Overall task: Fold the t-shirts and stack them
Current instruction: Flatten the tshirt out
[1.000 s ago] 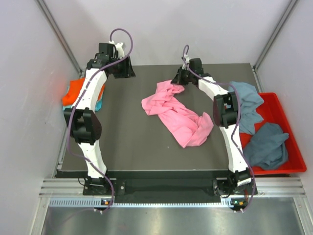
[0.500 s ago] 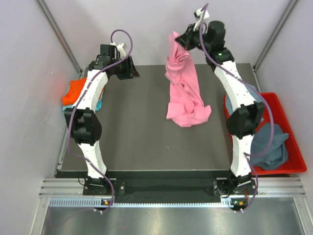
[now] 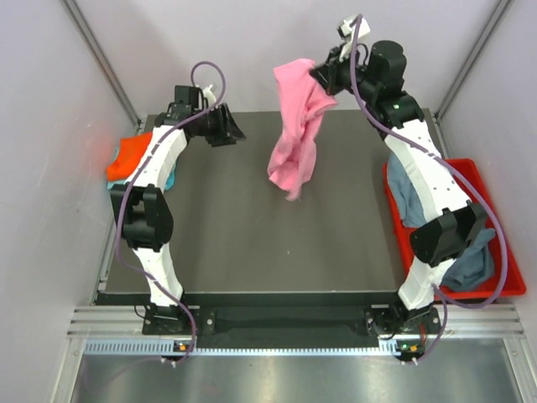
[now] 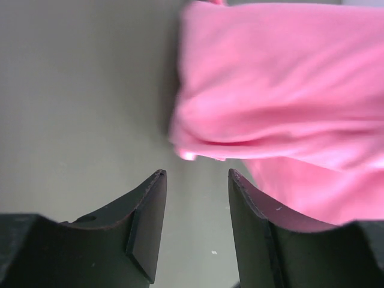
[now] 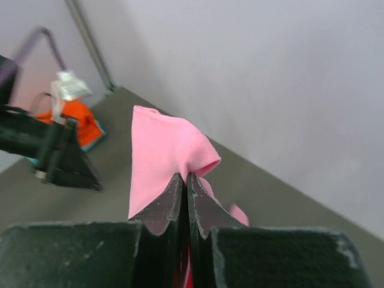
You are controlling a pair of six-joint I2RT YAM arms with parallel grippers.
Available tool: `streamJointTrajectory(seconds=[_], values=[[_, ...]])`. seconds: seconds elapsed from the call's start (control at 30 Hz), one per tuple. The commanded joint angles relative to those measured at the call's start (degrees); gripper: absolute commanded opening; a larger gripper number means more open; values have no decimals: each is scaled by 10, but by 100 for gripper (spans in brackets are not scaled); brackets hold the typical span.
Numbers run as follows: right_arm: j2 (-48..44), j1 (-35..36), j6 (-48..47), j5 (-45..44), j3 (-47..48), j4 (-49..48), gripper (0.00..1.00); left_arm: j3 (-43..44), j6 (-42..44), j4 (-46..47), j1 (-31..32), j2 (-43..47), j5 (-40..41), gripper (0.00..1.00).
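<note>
Aloft, right end effector (image 3: 320,77) pinches pink t-shirt (image 3: 298,134) over table (image 3: 235,239); left end effector (image 4: 195,174) agape.

Right hand (image 3: 322,78) holds pink t-shirt (image 3: 295,138) aloft, apparently clear of table (image 3: 243,243).

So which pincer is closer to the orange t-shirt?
Left. The left pincer hovers open a short way from the orange t-shirt at the left edge of the table. The right pincer is far across, raised high, gripping the pink t-shirt.
</note>
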State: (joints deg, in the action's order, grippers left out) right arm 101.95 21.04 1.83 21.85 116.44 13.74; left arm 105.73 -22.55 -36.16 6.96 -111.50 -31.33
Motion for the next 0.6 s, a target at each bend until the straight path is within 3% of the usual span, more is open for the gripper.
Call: streamJointTrajectory(seconds=[0.0, 0.17, 0.27, 0.37, 0.57], values=[[-1, -46, -2, -43, -35, 9, 0, -29, -59, 17, 2, -14, -58, 50], [25, -95, 16, -46, -21, 1, 0, -76, -89, 30, 21, -42, -52, 50], [39, -109, 14, -47, 1, -3, 0, -75, -80, 27, 57, -72, -40, 56], [48, -116, 15, -43, 22, -6, 0, -55, -65, 28, 83, -120, -28, 61], [50, -120, 21, -34, 19, -6, 0, 37, -33, 32, 111, -201, 6, 62]])
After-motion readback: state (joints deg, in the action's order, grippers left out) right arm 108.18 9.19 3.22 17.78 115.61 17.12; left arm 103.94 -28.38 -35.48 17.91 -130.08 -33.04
